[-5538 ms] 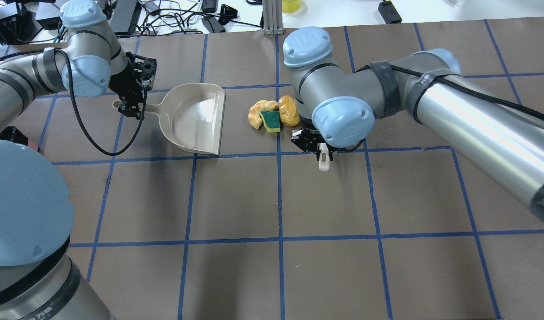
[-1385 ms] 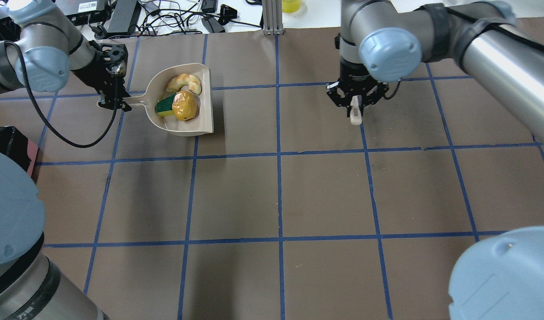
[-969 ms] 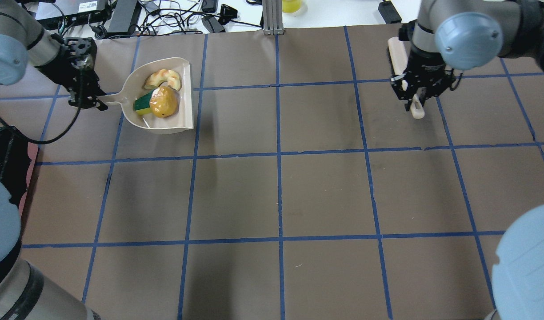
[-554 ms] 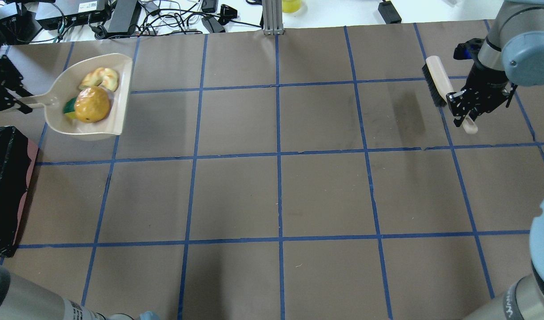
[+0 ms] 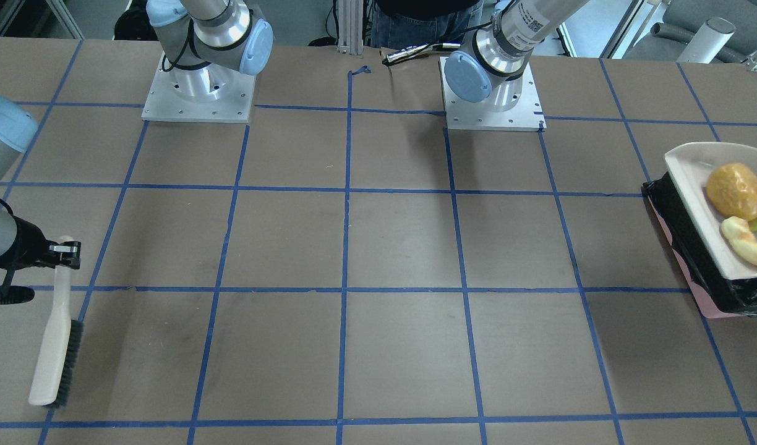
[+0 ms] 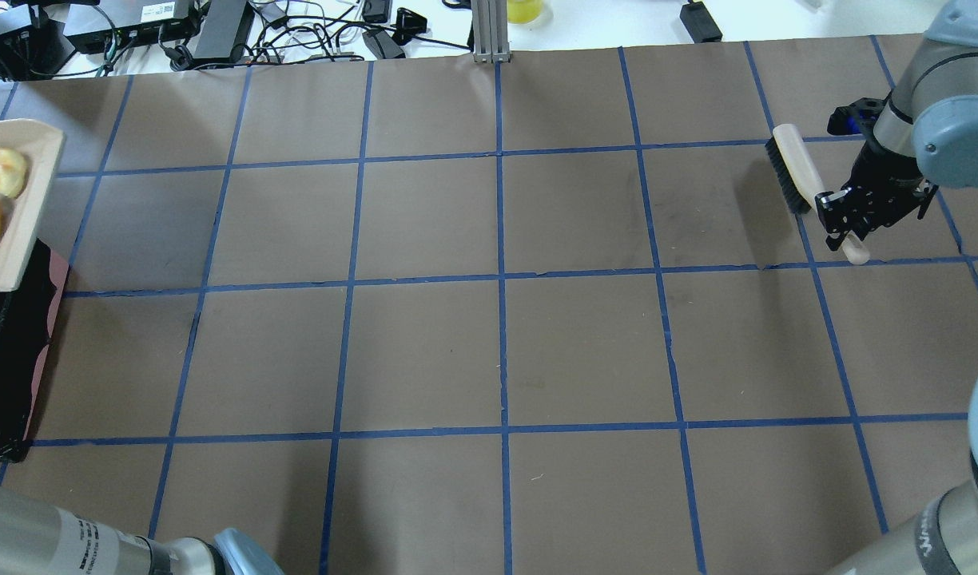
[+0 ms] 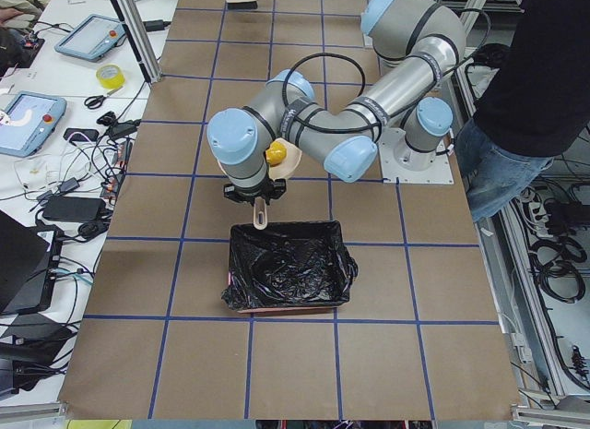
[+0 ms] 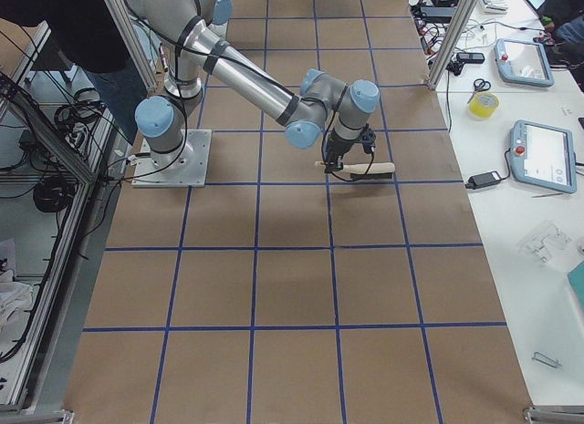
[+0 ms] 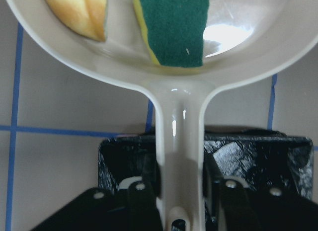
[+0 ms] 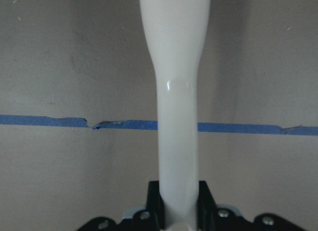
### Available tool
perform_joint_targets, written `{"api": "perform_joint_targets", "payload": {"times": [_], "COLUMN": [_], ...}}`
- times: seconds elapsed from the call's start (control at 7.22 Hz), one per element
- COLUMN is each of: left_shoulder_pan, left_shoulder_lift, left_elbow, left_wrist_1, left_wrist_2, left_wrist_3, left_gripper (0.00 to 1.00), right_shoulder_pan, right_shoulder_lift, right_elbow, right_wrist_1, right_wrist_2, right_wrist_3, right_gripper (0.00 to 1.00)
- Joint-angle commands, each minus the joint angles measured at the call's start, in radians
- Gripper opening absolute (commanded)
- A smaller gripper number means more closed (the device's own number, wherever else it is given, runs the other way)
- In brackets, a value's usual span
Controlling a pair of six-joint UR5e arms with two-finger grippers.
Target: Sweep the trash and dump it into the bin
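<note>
1. At the robot's left end of the table [image 6: 497, 351], the dustpan [image 5: 694, 185] now hangs in the air by the bin [image 5: 709, 308]. A moment ago it was closer to the middle of the table. It has been carried sideways to the bin.
2. The potato lump [image 5: 735, 190], the croissant [image 5: 749, 242] and the sponge [image 9: 174, 27] all lie inside the pan. I see none of them on the table. So I think the sweeping is done and only the tipping is left.
3. The left gripper [image 9: 180, 191] is squeezed tight on the pan's handle, with a finger on each side of it.
4. The right gripper [image 6: 852, 220] has gone off to the other end of the table. It is clamped on the handle of the brush [image 6: 793, 172], which is low by the table top.
5. The pan's long line runs from side to side along the table. Its handle points out to the robot's left, over the bin's black bag. Its open mouth points back at the middle of the table.
6. The bin's long side runs the other way, from near the robot to far from it.
7. The mouth faces away from the bin. I think the pan must turn, or go farther over the bag, before it tips. If not, the trash could drop on the table.
</note>
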Motion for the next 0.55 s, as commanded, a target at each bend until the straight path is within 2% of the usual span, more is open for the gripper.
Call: {"api": "perform_joint_targets", "payload": {"times": [0.0,0.42], "left_shoulder_pan": [0.129,0.183], "left_shoulder_lift": [-0.054,-0.167], "left_elbow": [0.05,0.131], "left_wrist_1": [0.021,0.165], "left_wrist_2": [0.0,0.016], "left_wrist_3": [0.133,0.3], "left_gripper": [0.0,0.0], "right_shoulder_pan": [0.0,0.0], "right_shoulder_lift": [-0.001,0.001], "right_elbow": [0.019,0.022], "right_wrist_1": [-0.002,-0.004], "right_wrist_2": [0.001,0.0], "right_wrist_3": [0.0,0.009], "right_gripper": [0.0,0.0]}}
